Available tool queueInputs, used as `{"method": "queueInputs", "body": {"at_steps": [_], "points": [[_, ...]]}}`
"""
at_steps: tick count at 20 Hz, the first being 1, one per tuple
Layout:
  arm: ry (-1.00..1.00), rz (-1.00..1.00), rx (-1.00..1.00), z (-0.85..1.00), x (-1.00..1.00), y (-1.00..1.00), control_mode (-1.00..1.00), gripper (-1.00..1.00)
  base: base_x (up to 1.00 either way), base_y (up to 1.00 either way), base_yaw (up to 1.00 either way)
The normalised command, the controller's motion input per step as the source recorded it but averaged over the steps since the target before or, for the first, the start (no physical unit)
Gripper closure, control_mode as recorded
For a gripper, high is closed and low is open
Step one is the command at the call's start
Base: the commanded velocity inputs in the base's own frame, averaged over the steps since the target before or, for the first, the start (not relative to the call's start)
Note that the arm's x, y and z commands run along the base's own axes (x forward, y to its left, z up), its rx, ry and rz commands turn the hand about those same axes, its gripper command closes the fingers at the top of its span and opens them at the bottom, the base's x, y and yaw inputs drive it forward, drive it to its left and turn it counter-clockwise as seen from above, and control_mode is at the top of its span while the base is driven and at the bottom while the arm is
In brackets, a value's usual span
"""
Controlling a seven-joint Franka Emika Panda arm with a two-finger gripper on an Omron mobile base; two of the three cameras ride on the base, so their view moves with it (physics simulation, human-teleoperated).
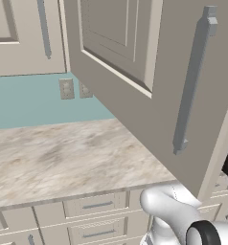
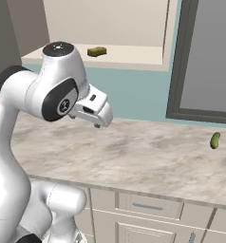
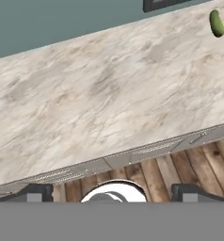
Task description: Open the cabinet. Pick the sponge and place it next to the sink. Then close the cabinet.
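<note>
The cabinet stands open. Its beige raised-panel door [image 1: 149,110] is swung out toward me, with the long grey bar handle [image 1: 192,81] on its face. Inside, the yellow-tan sponge [image 2: 97,51] lies on the bottom shelf [image 2: 134,56], left of the middle. My gripper [image 3: 114,194] is open, its dark fingertips [image 3: 38,193] set wide apart with nothing between them. It hangs over the marble counter's front edge, well below and in front of the sponge. My hand [image 2: 92,110] sits at the end of the bent white arm. The sink is out of view.
A small green pickle-like thing [image 2: 215,140] lies on the marble counter [image 2: 134,152] to the right, seen also as the pickle [image 3: 217,22]. A dark-framed grey panel [image 2: 210,57] rises at the back right. Beige drawers [image 1: 96,206] run under the counter, and the wall carries outlets [image 1: 66,88].
</note>
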Motion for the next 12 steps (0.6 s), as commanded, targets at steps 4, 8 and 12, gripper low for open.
{"method": "queueInputs", "body": {"at_steps": [4, 8, 12], "points": [[-0.04, -0.10, 0.00, 0.14, 0.13, 0.44, -1.00, -1.00, 0.00, 0.00, 0.00], [-0.20, -0.03, 0.00, 0.25, 0.00, 0.21, -1.00, -1.00, 0.00, 0.00, 0.00], [-0.32, 0.00, 0.00, 0.18, 0.20, 0.02, -1.00, -1.00, 0.00, 0.00, 0.00]]}}
